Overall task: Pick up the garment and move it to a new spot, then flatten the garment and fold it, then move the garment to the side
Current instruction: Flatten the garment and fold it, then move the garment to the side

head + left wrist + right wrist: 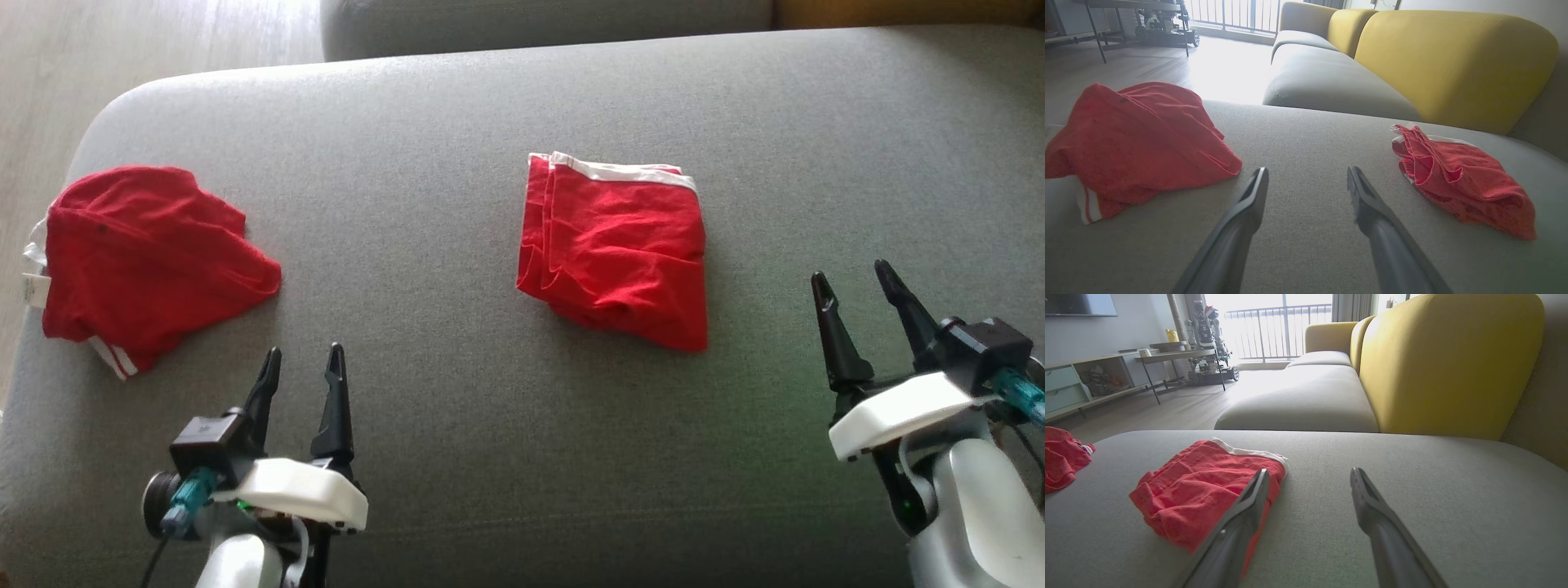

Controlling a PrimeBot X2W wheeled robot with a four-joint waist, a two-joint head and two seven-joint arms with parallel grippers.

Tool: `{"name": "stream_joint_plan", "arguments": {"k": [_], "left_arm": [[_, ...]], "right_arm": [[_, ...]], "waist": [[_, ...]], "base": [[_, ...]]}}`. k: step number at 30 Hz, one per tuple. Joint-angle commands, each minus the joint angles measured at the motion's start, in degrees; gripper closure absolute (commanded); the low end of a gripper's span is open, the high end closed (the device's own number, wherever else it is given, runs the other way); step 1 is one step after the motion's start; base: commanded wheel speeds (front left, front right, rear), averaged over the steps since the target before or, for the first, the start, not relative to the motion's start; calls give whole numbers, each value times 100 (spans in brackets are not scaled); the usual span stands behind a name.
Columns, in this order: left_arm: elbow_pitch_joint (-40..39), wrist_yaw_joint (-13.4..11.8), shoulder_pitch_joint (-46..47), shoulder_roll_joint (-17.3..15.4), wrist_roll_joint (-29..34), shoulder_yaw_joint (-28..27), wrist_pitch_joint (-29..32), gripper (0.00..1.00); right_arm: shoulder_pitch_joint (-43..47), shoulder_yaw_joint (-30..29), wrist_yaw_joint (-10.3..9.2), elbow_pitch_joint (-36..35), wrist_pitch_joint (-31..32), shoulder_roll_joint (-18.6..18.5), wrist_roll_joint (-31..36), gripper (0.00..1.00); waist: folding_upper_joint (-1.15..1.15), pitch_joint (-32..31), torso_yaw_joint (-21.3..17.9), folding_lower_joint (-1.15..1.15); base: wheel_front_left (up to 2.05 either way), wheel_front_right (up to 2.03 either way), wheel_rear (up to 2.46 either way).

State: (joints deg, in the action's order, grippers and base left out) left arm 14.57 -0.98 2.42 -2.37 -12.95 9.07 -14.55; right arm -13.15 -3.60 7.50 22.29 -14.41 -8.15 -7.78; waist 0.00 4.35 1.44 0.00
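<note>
The left end effector (pixel 304 349) is hovering well above the near left part of the grey sofa seat (pixel 457 457). Its two dark fingers are pointing away from the robot and standing apart, with nothing between them. Its pale forearm is coming up from the bottom edge of the head view.

The right end effector (pixel 851 271) is hanging over the near right of the seat. Its fingers are likewise spread wide and empty, and they are leaning slightly toward the left.

The folded red garment (pixel 620 253) is lying near the middle of the seat, farther out than both end effectors and touching neither. Its white waistband is running along the far edge. In the right wrist view it is sitting just left of that arm's fingers, partly behind one of them. In the left wrist view it is lying off to the right.

A rumpled red garment (pixel 147 253) with white stripes is bunching at the seat's left edge, beyond and left of the left end effector.
</note>
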Motion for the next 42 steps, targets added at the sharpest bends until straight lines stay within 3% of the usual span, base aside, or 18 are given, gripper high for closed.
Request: {"name": "stream_joint_plan", "arguments": {"k": [1, 9, 13, 20, 26, 35, 36, 37, 38, 42], "left_arm": [[-213, -11, 169, -51, -32, -123, -45, 0], [-260, -34, 239, -51, -110, -47, -45, 0], [-291, -18, 345, -51, -99, 47, -45, 0], [-248, 37, 591, -51, -84, 206, -45, 0], [-210, 2, 823, -51, -213, 430, -45, 0], [-126, -46, 884, -51, -341, 472, -45, 0], [-116, -45, 887, -51, -342, 463, -45, 0], [-107, -44, 894, -51, -339, 458, -45, 0], [-101, -40, 909, -51, -333, 459, -45, 0], [-106, -43, 971, -51, -317, 454, -45, 0]], "right_arm": [[-62, 27, -1, -292, -57, 81, 98, 0], [-69, -112, -1, -404, 107, 248, 194, 0], [-351, 122, -1, -216, 518, 234, -58, 0], [-1302, 682, -1, 513, 1461, 7, -959, 0], [-2060, 536, -1, 1651, 2106, -215, -1338, 0], [-2506, 1125, -1, 2121, 2182, -315, -1536, 0], [-2527, 1220, -1, 2148, 2174, -340, -1536, 28], [-2552, 1311, -1, 2179, 2163, -367, -1525, 77], [-2579, 1393, -1, 2220, 2147, -404, -1498, 100], [-2712, 1605, -1, 2406, 2041, -519, -1453, 100]], "waist": [[0, 13, 16, 0], [0, 120, 113, 0], [0, 302, 225, 0], [0, 736, 505, 0], [0, 1063, 818, 0], [0, 1151, 929, 0], [0, 1151, 920, 0], [0, 1154, 910, 0], [0, 1156, 899, 0], [0, 1163, 839, 0]], "base": [[0, 0, 0], [0, 0, 0], [0, 0, 0], [0, 0, 0], [0, 0, 0], [0, 0, 0], [0, 0, 0], [0, 0, 0], [0, 0, 0], [0, 0, 0]]}}
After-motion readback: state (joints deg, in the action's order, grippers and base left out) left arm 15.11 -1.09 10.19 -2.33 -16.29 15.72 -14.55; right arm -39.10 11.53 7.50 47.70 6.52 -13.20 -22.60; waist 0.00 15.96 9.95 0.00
